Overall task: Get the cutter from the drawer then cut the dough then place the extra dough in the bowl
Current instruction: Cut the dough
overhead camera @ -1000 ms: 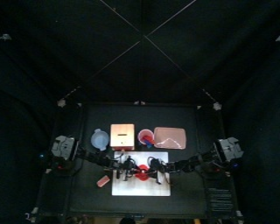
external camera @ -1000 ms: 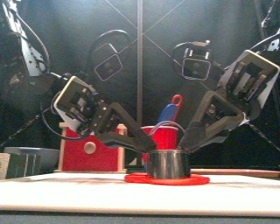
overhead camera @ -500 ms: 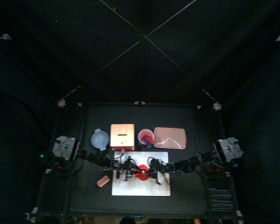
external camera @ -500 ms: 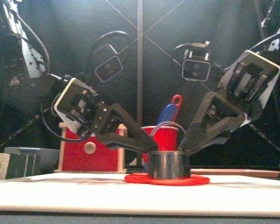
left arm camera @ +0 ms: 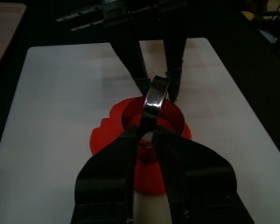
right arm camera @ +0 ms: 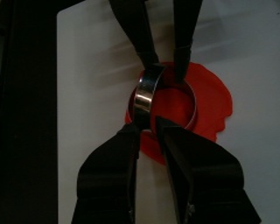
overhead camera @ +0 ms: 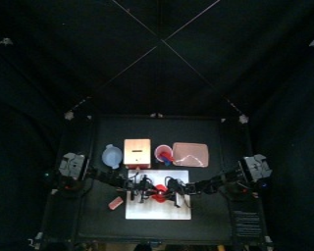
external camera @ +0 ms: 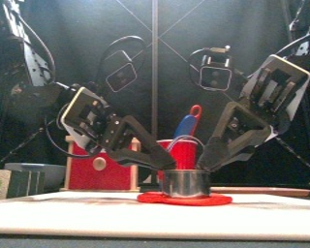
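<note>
On white board [overhead camera: 160, 209], metal cutter [external camera: 185, 182] atop red dough [external camera: 216, 200]; left gripper [left arm camera: 152, 133], right gripper [right arm camera: 147, 121] each clamped on its rim.

No lettering, brand, number or sign can be read on the white cutting board [external camera: 67, 213], the metal cutter [external camera: 185, 182], the red cup [external camera: 181, 153] or the wooden box [external camera: 100, 165].

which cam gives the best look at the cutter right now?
Front view: the cutter stands whole in side profile on the red dough, between the left pincer and right pincer. Both wrist views show only its rim and arched handle, from above, at the jaw tips. The top view leaves it tiny, mostly under the arms.
</note>
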{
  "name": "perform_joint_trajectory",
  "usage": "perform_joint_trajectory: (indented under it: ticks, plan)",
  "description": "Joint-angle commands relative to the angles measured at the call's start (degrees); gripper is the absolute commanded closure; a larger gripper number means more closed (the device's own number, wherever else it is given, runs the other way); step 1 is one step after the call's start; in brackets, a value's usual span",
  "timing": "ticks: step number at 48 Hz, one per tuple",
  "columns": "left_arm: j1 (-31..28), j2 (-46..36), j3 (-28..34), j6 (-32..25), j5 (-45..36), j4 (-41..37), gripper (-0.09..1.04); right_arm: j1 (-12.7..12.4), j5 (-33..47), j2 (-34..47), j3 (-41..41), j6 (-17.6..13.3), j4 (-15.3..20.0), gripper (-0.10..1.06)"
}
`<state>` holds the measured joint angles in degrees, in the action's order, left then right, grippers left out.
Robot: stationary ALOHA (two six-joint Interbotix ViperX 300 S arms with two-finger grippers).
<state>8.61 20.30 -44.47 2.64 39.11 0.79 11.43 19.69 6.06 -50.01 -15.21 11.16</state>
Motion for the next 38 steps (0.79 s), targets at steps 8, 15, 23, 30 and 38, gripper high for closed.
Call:
perform_joint_trajectory:
  ticks: [8, 15, 23, 30, 38]
  plan:
    - [-0.2, 0.4, 0.3, 0.0, -1.2, 1.5, 0.35, -0.7, -1.0, 1.1, -0.8, -0.4, 1.5, 0.39]
    - [-0.4, 0.6, 0.4, 0.0, -1.1, 1.8, 0.35, -0.9, -1.0, 1.1, -0.9, -0.4, 1.7, 0.39]
    - [-0.4, 0.9, 0.4, -0.1, -1.1, 2.5, 0.35, -1.5, -1.0, 1.2, -1.3, -0.4, 2.8, 0.39]
    - [-0.4, 0.9, 0.2, 0.0, -1.3, 2.6, 0.35, -1.5, -1.1, 1.1, -1.3, -0.4, 2.9, 0.39]
    - [-0.4, 1.0, 0.4, -0.1, -3.3, 3.2, 0.35, -1.8, -1.8, 1.2, -1.3, -0.7, 2.9, 0.39]
